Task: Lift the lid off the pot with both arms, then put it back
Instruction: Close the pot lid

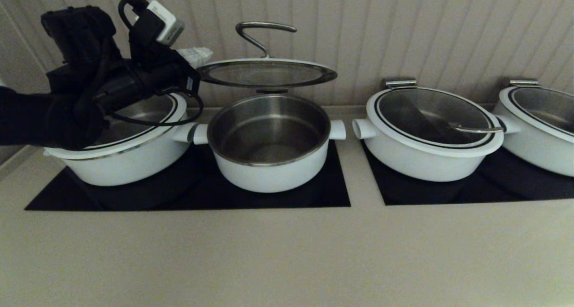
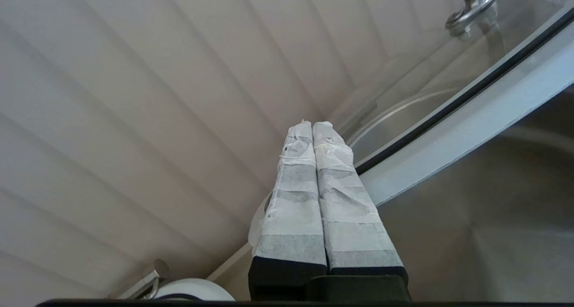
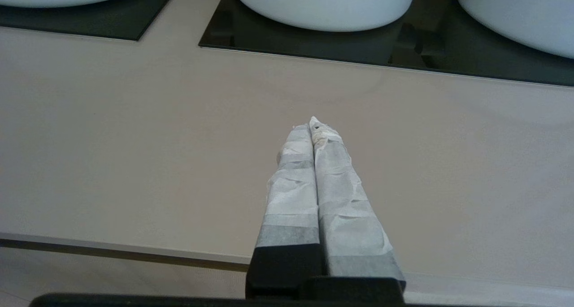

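Observation:
The lid [image 1: 267, 72], glass with a white rim and a curved steel handle, is tilted open on its hinge at the back of the pot [image 1: 269, 142], which stands uncovered with its steel inside showing. My left gripper [image 1: 197, 55] is at the lid's left edge, fingers pressed together with nothing between them. In the left wrist view the shut gripper [image 2: 312, 125] has its tips against the lid's white rim [image 2: 453, 132]; I cannot tell whether the rim rests on them. My right gripper [image 3: 312, 123] is out of the head view. It is shut and empty, low over the bare counter near its front edge.
A wide white pan [image 1: 130, 150] sits under my left arm, touching range of the pot's left handle. Two more wide lidded pans [image 1: 430, 132] [image 1: 538, 123] stand to the right on a black hob [image 1: 471, 186]. A ribbed wall is close behind.

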Controlling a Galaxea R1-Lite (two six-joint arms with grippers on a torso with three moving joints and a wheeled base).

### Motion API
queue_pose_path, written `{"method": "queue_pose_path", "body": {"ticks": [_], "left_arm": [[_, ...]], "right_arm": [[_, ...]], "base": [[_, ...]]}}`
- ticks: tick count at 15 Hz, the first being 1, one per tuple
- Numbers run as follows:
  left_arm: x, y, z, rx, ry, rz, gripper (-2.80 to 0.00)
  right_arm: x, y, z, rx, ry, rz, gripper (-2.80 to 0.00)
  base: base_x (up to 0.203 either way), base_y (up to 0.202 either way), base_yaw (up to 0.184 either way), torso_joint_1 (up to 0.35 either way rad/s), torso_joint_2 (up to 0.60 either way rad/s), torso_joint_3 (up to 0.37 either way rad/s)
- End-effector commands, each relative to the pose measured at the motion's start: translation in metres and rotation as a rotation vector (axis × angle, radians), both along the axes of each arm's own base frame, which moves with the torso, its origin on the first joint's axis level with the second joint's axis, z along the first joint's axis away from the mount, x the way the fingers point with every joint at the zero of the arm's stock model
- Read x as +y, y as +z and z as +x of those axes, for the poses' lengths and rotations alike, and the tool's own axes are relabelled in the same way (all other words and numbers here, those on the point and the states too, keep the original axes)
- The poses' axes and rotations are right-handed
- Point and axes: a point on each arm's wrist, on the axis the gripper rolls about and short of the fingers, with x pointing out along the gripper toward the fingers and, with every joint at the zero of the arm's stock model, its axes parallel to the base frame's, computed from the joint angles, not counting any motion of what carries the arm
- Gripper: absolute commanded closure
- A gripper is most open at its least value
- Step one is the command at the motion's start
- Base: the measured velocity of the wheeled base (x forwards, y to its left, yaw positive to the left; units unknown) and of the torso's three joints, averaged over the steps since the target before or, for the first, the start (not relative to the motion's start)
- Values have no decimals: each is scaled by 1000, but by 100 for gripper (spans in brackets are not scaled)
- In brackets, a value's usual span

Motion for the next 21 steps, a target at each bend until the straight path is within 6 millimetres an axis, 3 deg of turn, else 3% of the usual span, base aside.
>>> {"method": "queue_pose_path", "body": {"ticks": [1, 9, 21], "left_arm": [[0, -1, -4, 1, -2, 3, 0], [-1, -11, -9, 14, -8, 3, 0], [-5, -51, -21, 74, -25, 10, 0]], "right_arm": [[0, 0, 0, 1, 1, -1, 0], [0, 0, 0, 1, 1, -1, 0], [0, 0, 0, 1, 1, -1, 0]], "base": [[0, 0, 0, 0, 0, 0], [0, 0, 0, 0, 0, 0], [0, 0, 0, 0, 0, 0]]}}
